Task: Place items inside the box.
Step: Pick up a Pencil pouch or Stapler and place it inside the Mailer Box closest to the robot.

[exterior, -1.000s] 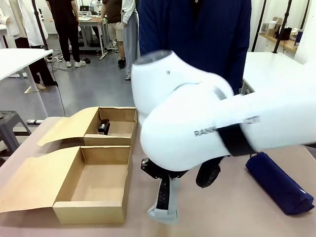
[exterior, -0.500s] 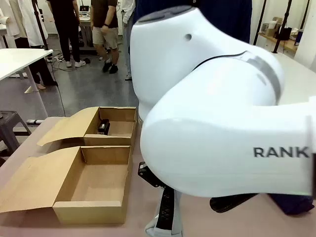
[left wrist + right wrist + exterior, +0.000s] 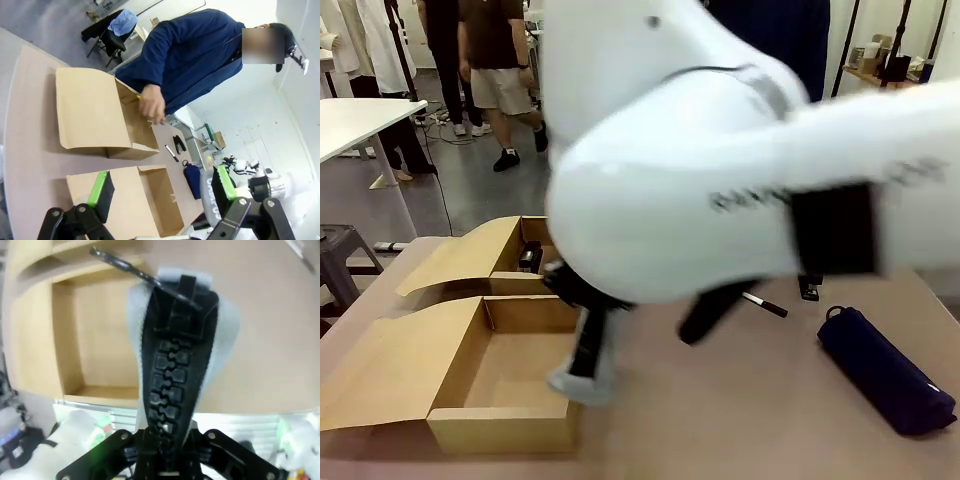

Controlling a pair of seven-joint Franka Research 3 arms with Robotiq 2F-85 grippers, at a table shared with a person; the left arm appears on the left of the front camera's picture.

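Note:
My right gripper (image 3: 167, 440) is shut on the end of a grey fabric pouch (image 3: 175, 355) with a black zipper. The pouch (image 3: 585, 355) hangs upright at the right wall of the near cardboard box (image 3: 500, 370), whose floor is bare. A black item (image 3: 530, 258) lies in the far box (image 3: 565, 232). A slim pen (image 3: 765, 305) and a black clip-like tool (image 3: 808, 290) lie on the table to the right. My left gripper (image 3: 162, 190) is open high above the boxes, with nothing between its green pads (image 3: 100, 187).
A dark blue pouch (image 3: 885, 368) lies at the table's right. The person in a dark blue top (image 3: 185, 55) has a hand (image 3: 152, 107) at the far box's rim. Both box lids lie open to the left. My white right arm (image 3: 740, 170) blocks the middle.
My right arm has swung left, carrying the grey pouch from the middle of the table to the right wall of the near box. The pen and clip tool are now uncovered.

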